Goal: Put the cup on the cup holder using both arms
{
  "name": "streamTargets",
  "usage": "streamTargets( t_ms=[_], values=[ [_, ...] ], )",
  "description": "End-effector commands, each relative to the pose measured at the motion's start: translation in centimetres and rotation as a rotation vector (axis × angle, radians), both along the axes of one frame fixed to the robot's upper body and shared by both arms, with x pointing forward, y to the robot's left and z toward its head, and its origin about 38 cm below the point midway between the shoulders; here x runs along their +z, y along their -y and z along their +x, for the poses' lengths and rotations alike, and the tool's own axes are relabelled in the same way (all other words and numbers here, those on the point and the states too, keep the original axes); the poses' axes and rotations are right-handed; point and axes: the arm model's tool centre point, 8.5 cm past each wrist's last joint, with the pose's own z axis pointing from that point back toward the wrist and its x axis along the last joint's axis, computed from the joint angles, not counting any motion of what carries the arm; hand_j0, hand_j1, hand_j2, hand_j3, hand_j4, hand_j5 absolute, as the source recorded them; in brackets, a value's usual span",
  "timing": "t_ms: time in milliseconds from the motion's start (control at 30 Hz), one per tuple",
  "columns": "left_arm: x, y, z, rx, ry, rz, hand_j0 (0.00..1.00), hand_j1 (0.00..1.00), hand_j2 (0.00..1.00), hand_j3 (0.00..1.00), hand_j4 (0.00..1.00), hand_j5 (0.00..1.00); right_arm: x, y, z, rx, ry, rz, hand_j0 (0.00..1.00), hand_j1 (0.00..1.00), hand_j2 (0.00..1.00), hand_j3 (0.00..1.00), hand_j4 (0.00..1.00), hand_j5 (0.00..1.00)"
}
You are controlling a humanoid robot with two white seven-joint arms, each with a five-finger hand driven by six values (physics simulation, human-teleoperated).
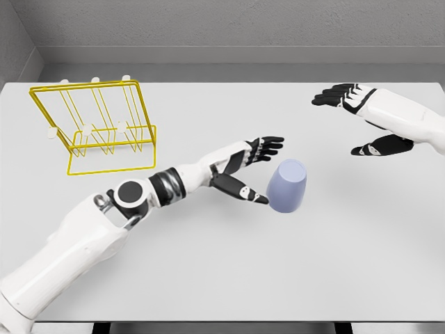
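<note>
Pale lavender plastic cup (286,186) stands near the middle of the white table (222,278), apparently mouth-down and leaning a little, well apart from the yellow wire cup holder (97,125) that sits by the table's far left corner. The left hand (245,170) reaches in from the lower left with fingers spread and thumb low; its thumb tip lies just beside the cup's left wall, perhaps touching, but nothing is grasped. The right hand (361,118) hovers toward the far right edge, fingers relaxed and holding nothing, well clear of the cup.

The step in hand looks like the approach to the first grasp, with the cup not yet lifted. The next move calls for the left fingers to wrap the cup's side and close firmly without tipping it, then carry it toward the holder's upright pegs.
</note>
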Motion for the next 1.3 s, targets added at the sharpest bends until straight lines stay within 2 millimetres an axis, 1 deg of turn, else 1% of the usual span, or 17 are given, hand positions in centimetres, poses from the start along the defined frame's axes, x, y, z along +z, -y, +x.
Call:
streamTargets(
  t_ms=[0,33,100,133,233,267,600,633,933,967,1200,1233,1267],
  values=[
    [0.0,0.2,0.0,-0.002,-0.005,-0.004,1.00,1.00,1.00,1.00,1.00,1.00,0.1,0.0,0.0,0.000,-0.002,0.007,1.00,1.00,1.00,1.00,1.00,1.00],
    [0.2,0.8,-0.2,-0.013,0.003,-0.012,1.00,1.00,1.00,1.00,1.00,1.00,-0.4,0.3,0.1,-0.012,-0.014,0.003,1.00,1.00,1.00,1.00,1.00,1.00],
    [0.3,1.2,-0.3,-0.019,0.003,-0.017,1.00,1.00,1.00,1.00,1.00,1.00,-0.3,0.5,0.1,-0.015,-0.014,0.000,1.00,1.00,1.00,1.00,1.00,1.00],
    [0.3,1.7,-0.4,-0.023,0.013,-0.014,1.00,1.00,1.00,1.00,1.00,1.00,-0.3,0.5,0.1,-0.017,-0.013,0.001,1.00,1.00,1.00,1.00,1.00,1.00],
    [0.3,1.7,-0.4,-0.023,0.013,-0.014,1.00,1.00,1.00,1.00,1.00,1.00,-0.3,0.5,0.1,-0.017,-0.013,0.001,1.00,1.00,1.00,1.00,1.00,1.00],
    [0.1,2.5,-0.6,-0.030,0.009,-0.016,1.00,1.00,1.00,1.00,1.00,1.00,-0.5,0.5,0.1,-0.018,-0.017,0.003,1.00,1.00,1.00,1.00,1.00,1.00],
    [0.1,2.5,-0.6,-0.030,0.009,-0.016,1.00,1.00,1.00,1.00,1.00,1.00,-0.5,0.5,0.1,-0.018,-0.017,0.003,1.00,1.00,1.00,1.00,1.00,1.00],
    [-1.3,1.9,-0.2,-0.004,-0.025,0.003,1.00,1.00,1.00,1.00,1.00,1.00,-0.6,0.5,0.1,-0.017,-0.018,0.004,1.00,1.00,1.00,1.00,1.00,1.00],
    [-1.3,1.9,-0.2,-0.004,-0.025,0.003,1.00,1.00,1.00,1.00,1.00,1.00,-0.6,0.5,0.1,-0.017,-0.018,0.004,1.00,1.00,1.00,1.00,1.00,1.00],
    [-2.5,1.8,0.1,0.013,-0.052,0.016,1.00,1.00,1.00,1.00,1.00,1.00,-0.6,0.5,0.1,-0.017,-0.018,0.004,1.00,1.00,1.00,1.00,1.00,1.00],
    [-2.5,1.8,0.1,0.013,-0.052,0.016,1.00,1.00,1.00,1.00,1.00,1.00,-0.6,0.5,0.1,-0.017,-0.018,0.004,1.00,1.00,1.00,1.00,1.00,1.00],
    [-3.0,3.0,-0.1,0.008,-0.069,0.007,1.00,1.00,1.00,1.00,1.00,1.00,-0.6,0.5,0.0,-0.019,-0.020,0.004,1.00,1.00,1.00,1.00,1.00,1.00],
    [-3.0,3.1,-0.1,0.007,-0.070,0.007,1.00,1.00,1.00,1.00,1.00,1.00,-0.6,0.5,0.0,-0.019,-0.020,0.004,1.00,1.00,1.00,1.00,1.00,1.00]
  ],
)
